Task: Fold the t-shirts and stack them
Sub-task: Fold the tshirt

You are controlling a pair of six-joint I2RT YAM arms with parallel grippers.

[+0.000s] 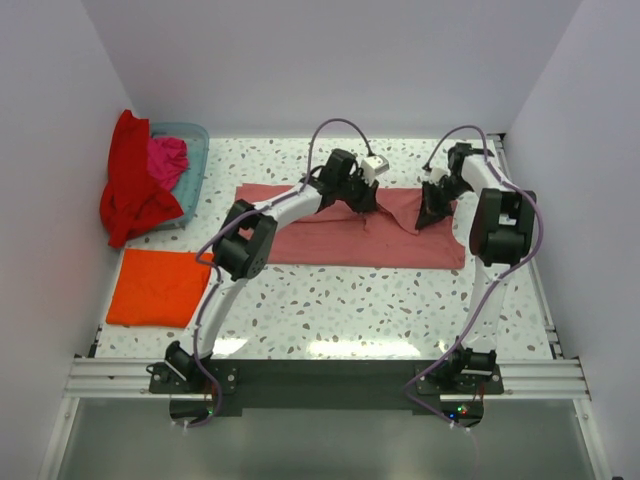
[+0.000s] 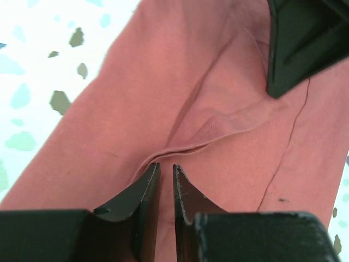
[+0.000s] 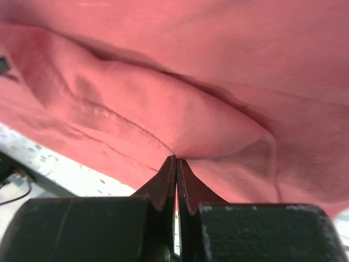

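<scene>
Rose-pink t-shirt (image 1: 330,240) spread across the centre of the table (image 1: 400,300). Right gripper (image 3: 176,158), jaws together, pinches a stitched fold; left gripper (image 2: 165,168), jaws nearly together, apparently nips another fold. Orange t-shirt (image 1: 155,287) lies flat at lower left.

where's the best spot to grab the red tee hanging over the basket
Likely the red tee at its bunched top, where it humps over the blue basket rim. Cloth stands proud there, so a claw dropping from above can pinch a fold; the lower part lies flatter on the table.
</scene>
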